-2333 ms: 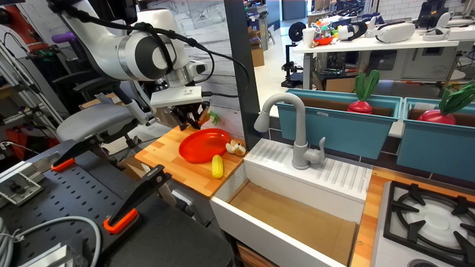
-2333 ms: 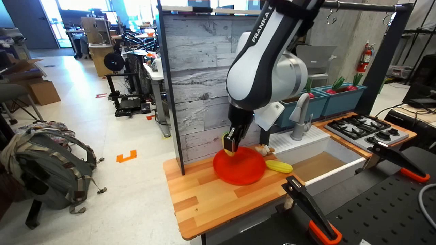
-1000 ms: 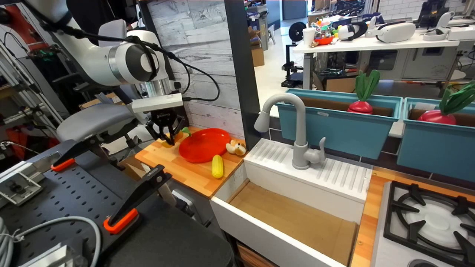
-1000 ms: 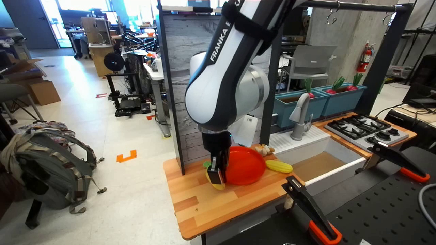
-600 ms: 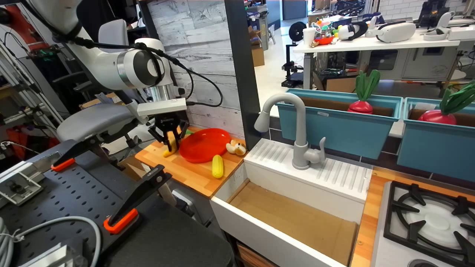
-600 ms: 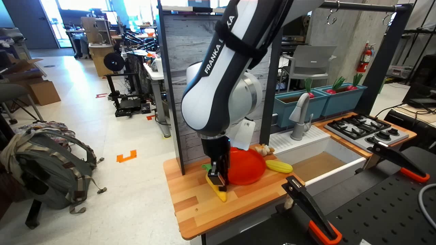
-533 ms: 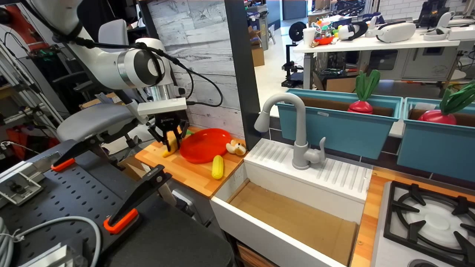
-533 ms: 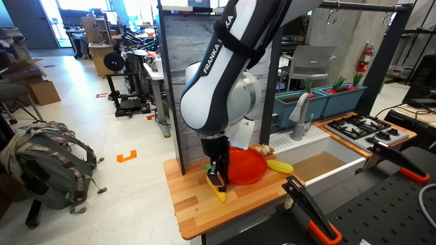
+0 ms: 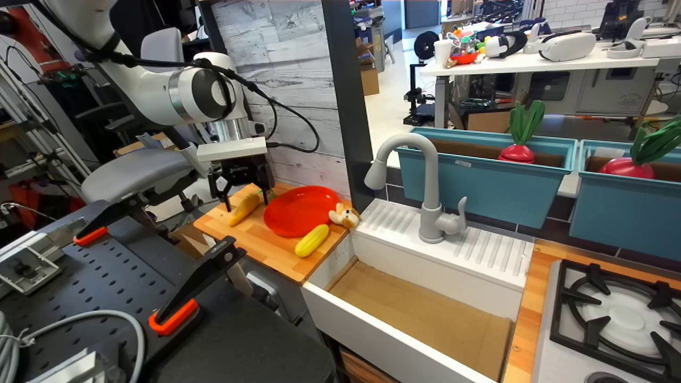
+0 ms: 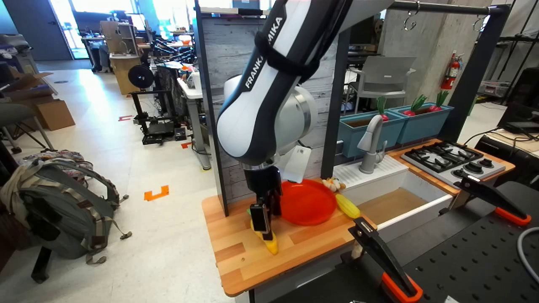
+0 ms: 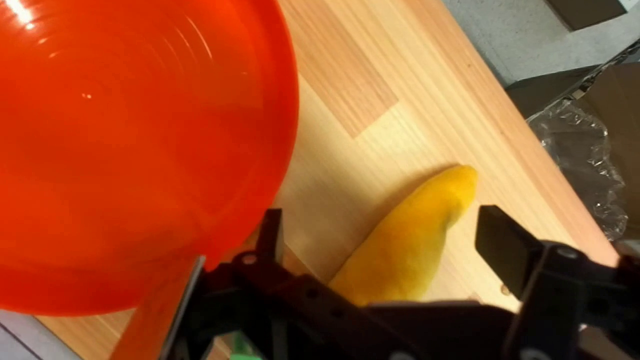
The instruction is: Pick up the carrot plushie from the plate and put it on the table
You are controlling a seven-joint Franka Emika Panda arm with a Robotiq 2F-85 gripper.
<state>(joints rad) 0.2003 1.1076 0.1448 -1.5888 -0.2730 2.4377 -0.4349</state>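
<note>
The carrot plushie lies on the wooden table, its yellow-orange tip pointing up and to the right in the wrist view. Part of its body is hidden behind the gripper there; a bit of green shows at the bottom. My gripper stands open astride it, with a gap between the carrot and each finger. In both exterior views the gripper is low over the carrot plushie. Right beside it is the red-orange plate, which holds nothing; one finger is close to its rim.
A yellow corn toy and a white-and-brown plush lie at the plate's sink side. Beyond the table's edge are the white sink and grey faucet. A grey wood-look wall panel rises behind the table.
The gripper came down with the carrot from above the plate to the table beside it, then opened and let go. Plate, corn toy and white-and-brown plush shifted towards the sink; the corn toy turned.
</note>
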